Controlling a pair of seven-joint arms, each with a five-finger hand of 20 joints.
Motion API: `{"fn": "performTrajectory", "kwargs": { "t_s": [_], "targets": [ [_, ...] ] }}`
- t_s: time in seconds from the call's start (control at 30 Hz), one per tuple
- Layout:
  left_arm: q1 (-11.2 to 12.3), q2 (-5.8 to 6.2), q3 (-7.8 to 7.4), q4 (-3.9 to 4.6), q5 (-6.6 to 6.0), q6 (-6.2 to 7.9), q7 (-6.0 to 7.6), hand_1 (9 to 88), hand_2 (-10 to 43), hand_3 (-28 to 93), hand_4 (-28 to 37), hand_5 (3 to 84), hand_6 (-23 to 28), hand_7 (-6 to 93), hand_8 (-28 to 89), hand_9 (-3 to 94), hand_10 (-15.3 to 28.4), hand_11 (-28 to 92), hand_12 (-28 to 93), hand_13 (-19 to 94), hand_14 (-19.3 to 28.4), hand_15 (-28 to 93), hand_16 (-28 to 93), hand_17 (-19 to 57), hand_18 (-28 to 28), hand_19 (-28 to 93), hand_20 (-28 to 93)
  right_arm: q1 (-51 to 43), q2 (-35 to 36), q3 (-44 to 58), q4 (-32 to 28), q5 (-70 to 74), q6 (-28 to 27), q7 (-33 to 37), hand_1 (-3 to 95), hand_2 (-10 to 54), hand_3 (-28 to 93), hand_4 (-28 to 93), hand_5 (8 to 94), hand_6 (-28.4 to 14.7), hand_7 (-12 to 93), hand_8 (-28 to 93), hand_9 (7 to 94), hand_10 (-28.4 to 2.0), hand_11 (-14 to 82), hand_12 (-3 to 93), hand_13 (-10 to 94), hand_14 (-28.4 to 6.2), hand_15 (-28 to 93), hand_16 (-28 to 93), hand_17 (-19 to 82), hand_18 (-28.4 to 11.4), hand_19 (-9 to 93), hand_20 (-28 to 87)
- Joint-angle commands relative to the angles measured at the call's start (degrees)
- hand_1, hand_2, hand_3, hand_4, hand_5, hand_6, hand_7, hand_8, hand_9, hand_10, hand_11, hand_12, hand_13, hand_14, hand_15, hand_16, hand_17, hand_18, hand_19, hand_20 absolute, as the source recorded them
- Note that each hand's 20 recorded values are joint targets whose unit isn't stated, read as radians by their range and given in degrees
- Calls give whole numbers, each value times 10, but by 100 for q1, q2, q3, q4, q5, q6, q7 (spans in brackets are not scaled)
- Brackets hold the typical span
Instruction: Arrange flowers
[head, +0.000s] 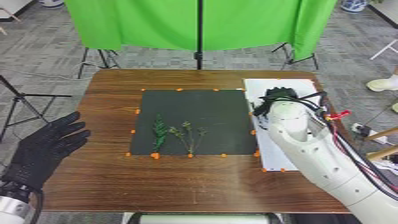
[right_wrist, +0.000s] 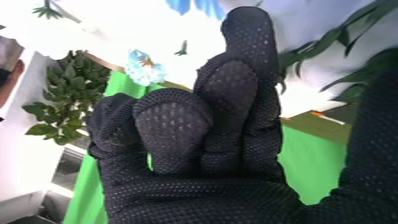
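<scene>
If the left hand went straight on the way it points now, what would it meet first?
The way looks free for the left hand over the table, probably until the green cloth beyond; its height above the wood is unclear.

The head view is lit brightly and fairly evenly, with the white sheet (head: 274, 155) rendered as a pale, bright strip beside the darker table (head: 178, 192), and soft shading is spread through the folds of the green cloth (head: 142, 27). In the right wrist view, much of the upper background is washed out by strong white glare, while the mesh of the black glove is picked out by softer light; the light's source cannot be told.
</scene>
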Motion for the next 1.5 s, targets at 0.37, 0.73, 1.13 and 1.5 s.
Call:
{"fn": "performTrajectory", "kwargs": {
  "t_s": [0.37,0.73,1.13,1.5],
  "targets": [
    [-12,-66,49,42,29,31,-86,255,-4,717,-254,354,35,197,-112,305,124,264,147,233,155,409,-25,-83,217,475,84,-289,-166,153,433,280,-61,-600,580,-60,305,-279,822,31,470,-206,914,-72,528,335,839,-63,725,287,442,-198,932,470],
    [21,-87,31,37,26,23,-76,255,-3,718,-253,354,35,196,-112,304,124,262,146,234,155,408,-26,-83,218,476,83,-541,-202,439,328,590,-57,-835,411,-95,824,-282,856,11,490,44,937,-75,564,263,885,-56,701,296,454,-192,932,483],
    [52,-113,24,23,33,30,-28,255,-3,720,-255,354,35,195,-112,304,124,262,148,233,155,408,-25,-83,217,475,83,-985,-49,855,-431,484,953,-923,360,-92,921,-174,820,-54,605,42,937,-62,522,235,930,-32,615,299,488,-202,932,478],
    [32,-73,27,31,24,29,-26,255,-2,720,-254,353,34,198,-112,304,124,263,147,233,155,408,-25,-83,218,476,82,-1363,-44,1317,-1630,535,1636,-1163,362,-87,925,-155,833,-67,609,7,937,-62,540,228,934,-35,627,306,499,-206,932,503]
  ]
}}
